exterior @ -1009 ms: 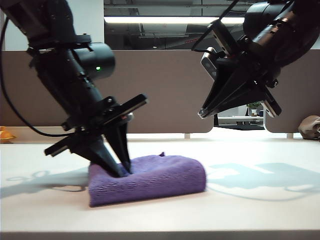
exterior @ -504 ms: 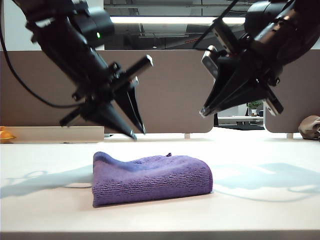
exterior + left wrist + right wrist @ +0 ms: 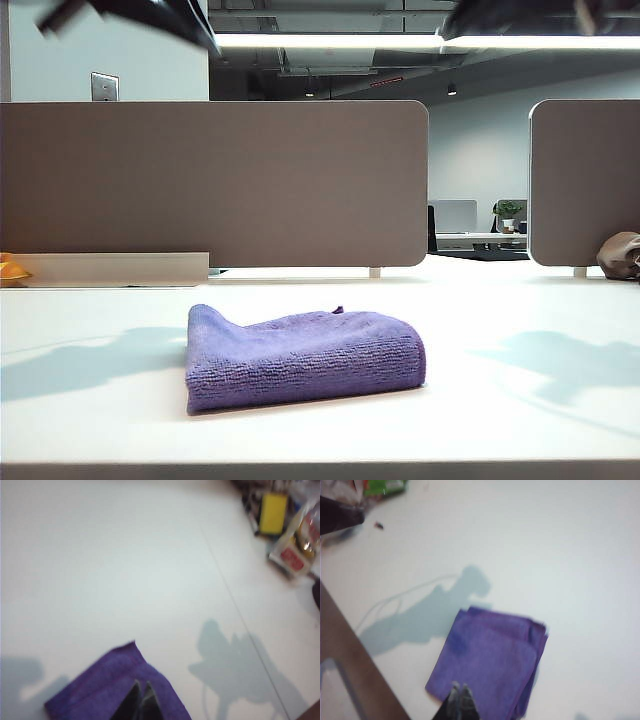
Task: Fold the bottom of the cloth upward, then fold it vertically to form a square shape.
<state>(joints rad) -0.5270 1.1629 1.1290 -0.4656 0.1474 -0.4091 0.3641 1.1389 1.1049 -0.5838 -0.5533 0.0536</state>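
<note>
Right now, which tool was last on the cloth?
The left tool, shut, now raised above the cloth; it pressed the cloth a second ago. The right tool, shut, stayed clear.

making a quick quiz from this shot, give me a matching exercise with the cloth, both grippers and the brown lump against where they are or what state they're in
Things:
1. cloth
2. left gripper
3. right gripper
4. brown lump

Places or states:
A. at the far right edge of the exterior view, at the back of the table
B. shut, high above the table on the left side, holding nothing
C. folded, lying flat on the table
D. shut, high above the table on the right side, holding nothing

Pairs: 1-C, 2-B, 3-D, 4-A
</note>
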